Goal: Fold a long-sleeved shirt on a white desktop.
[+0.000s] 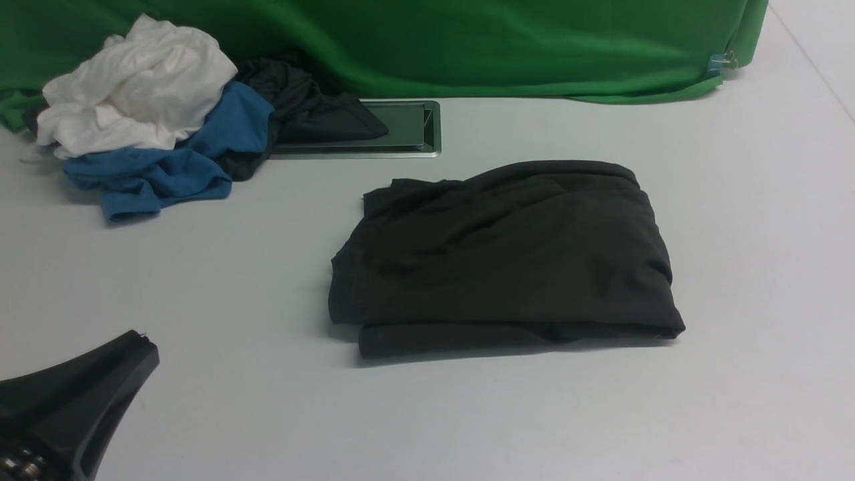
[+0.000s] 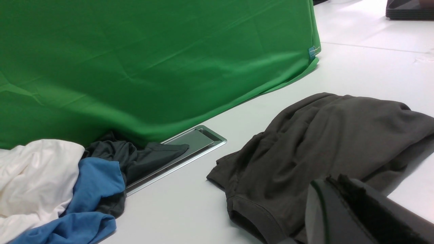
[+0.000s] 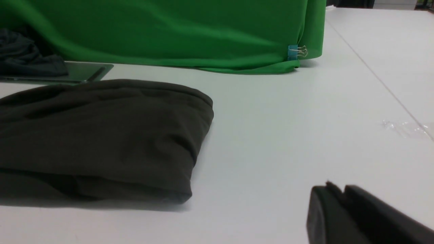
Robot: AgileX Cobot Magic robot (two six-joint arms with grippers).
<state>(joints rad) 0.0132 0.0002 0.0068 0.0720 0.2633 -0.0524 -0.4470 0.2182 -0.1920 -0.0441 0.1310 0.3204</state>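
You can see the folded shirt lying mid-way across the white desk, while your left gripper sits pressed together beside it and your right gripper looks nearly closed, both empty.

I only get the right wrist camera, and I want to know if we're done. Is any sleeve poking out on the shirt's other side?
Observer: Yes. From the front, the shirt is a folded bundle with a sleeve sticking out at the left.
Operator: Where's the left gripper?
Observer: The left gripper is shut, raised at the near left, apart from the shirt.
Operator: Any other clothes?
Observer: Yes, a white top lies on a blue one, piled at the far left.
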